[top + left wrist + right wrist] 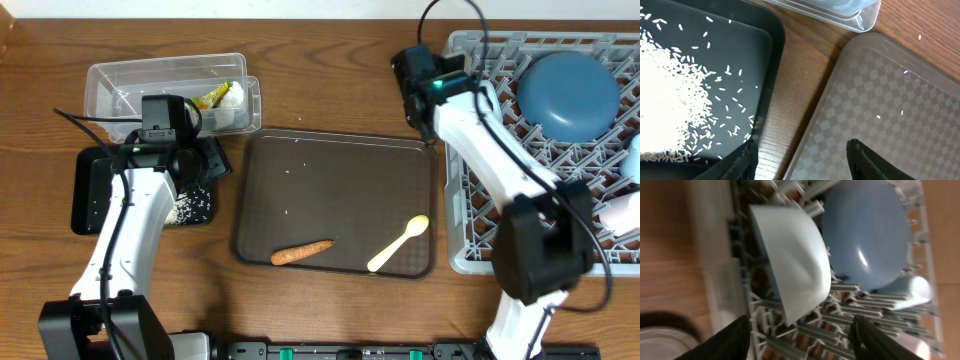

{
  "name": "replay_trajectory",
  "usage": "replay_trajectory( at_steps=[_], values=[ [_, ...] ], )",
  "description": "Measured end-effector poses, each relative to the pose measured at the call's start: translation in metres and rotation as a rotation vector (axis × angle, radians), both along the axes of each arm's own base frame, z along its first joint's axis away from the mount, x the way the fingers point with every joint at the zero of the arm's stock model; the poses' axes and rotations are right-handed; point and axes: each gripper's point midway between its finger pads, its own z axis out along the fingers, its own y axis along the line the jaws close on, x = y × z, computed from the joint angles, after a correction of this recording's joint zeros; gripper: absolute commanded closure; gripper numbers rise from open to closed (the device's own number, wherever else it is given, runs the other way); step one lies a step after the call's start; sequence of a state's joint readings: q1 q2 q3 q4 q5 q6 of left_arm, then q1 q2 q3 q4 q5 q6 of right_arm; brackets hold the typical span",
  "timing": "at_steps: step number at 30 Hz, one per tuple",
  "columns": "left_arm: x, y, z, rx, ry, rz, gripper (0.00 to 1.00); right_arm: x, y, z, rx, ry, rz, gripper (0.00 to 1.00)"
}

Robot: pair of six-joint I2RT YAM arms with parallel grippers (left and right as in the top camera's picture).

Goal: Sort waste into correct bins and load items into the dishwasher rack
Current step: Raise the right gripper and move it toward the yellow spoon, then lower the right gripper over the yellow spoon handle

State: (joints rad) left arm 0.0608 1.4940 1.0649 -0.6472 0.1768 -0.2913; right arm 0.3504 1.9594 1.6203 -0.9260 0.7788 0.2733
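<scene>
Overhead view: smooth dark brown serving tray (335, 160) at centre, corners rounded. Tapered orange carrot (301, 252) and cream plastic spoon (398, 243) near its lower edge, apart from each other. Clear thin-walled tub (120, 85) at upper left, with crumpled tissue (234, 100) and yellow-green wrapper (213, 97) at its right end. Matte black tray (740, 30) below it, white rice grains (665, 100) heaped inside.

Left end effector (802, 167) released and empty, over a bare strip of wooden tabletop (795, 90) between the black rim and the checker-textured brown edge.

Grey lattice rack (460, 215) at right, with glossy dark-blue plate (568, 95) and pale bowl (795, 260) leaning among the pegs. Right end effector (800, 345) spread, grasping nothing, near the rack's upper-left corner.
</scene>
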Motion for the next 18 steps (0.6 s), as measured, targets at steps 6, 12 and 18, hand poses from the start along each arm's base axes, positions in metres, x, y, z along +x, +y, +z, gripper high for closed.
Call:
replay_trajectory(
  at_steps=[6, 12, 18],
  values=[
    [0.0, 0.0, 0.0, 0.0, 0.0, 0.0, 0.41, 0.002, 0.038, 0.014, 0.304, 0.017, 0.175, 0.13],
    [0.0, 0.0, 0.0, 0.0, 0.0, 0.0, 0.4, -0.034, 0.1, -0.009, 0.632, 0.234, 0.36, 0.15],
    [0.0, 0.0, 0.0, 0.0, 0.0, 0.0, 0.4, -0.093, 0.127, -0.02, 0.712, 0.429, 0.261, 0.09]
  ],
)
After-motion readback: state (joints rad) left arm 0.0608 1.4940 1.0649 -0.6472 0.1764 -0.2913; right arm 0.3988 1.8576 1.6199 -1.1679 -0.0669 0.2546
